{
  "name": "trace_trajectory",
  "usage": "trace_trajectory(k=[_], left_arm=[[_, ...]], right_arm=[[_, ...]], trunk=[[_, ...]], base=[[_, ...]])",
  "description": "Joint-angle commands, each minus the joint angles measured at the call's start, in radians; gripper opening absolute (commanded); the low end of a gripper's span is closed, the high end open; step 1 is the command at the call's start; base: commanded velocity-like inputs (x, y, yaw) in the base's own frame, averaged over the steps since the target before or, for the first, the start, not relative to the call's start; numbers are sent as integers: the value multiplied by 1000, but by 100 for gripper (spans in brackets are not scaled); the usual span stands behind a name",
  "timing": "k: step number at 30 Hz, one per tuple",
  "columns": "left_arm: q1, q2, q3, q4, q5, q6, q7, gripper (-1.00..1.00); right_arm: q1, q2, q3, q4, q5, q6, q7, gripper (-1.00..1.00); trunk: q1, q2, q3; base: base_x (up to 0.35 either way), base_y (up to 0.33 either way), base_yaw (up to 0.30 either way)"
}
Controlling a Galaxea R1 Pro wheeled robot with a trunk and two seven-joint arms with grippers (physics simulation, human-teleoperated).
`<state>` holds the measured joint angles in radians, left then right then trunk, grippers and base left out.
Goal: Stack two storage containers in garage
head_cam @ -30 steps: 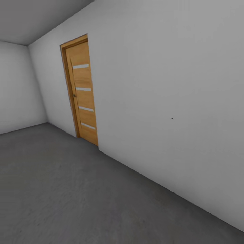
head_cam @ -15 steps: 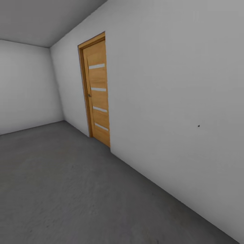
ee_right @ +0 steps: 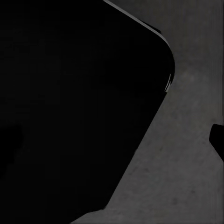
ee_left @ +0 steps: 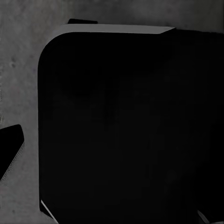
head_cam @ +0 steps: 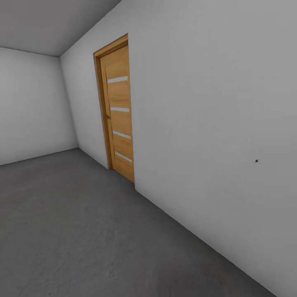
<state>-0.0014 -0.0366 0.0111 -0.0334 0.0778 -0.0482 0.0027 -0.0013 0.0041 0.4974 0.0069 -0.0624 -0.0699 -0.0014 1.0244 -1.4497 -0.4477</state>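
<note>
The two storage containers are out of view, and so is the living room. I am in the garage, a bare room with pale grey walls (head_cam: 214, 103) and a dark grey concrete floor (head_cam: 82, 231). Over that floor the left wrist view shows my own black base (ee_left: 126, 126), with one dark fingertip (ee_left: 9, 149) of my left gripper (ee_left: 112, 154) at the frame edge. The right wrist view shows the black base (ee_right: 70, 102) and one fingertip (ee_right: 218, 140) of my right gripper (ee_right: 112, 140) at the edge. Both grippers are spread wide with nothing in them.
A shut honey-coloured wooden door (head_cam: 117, 111) with several narrow glass slots stands in the right-hand wall. That wall runs close along my right side. The far wall (head_cam: 33, 107) closes the room at the left, with open concrete before it.
The whole head picture has shifted: the door now sits further right and looks larger, so the camera has moved and turned. Nothing in the room itself has moved.
</note>
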Motion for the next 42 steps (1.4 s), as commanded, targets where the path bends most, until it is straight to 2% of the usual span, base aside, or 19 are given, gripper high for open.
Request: trace_trajectory(k=[1, 42], left_arm=[[0, 0, 0, 1, 8, -2, 0, 100], [0, 0, 1, 0, 8, -2, 0, 100]], right_arm=[[0, 0, 6, 1, -7, -4, 0, 100], [0, 0, 6, 1, -5, -7, 0, 100]], trunk=[[1, 0, -1], [1, 0, -1]], base=[[322, 0, 0], [315, 0, 263]])
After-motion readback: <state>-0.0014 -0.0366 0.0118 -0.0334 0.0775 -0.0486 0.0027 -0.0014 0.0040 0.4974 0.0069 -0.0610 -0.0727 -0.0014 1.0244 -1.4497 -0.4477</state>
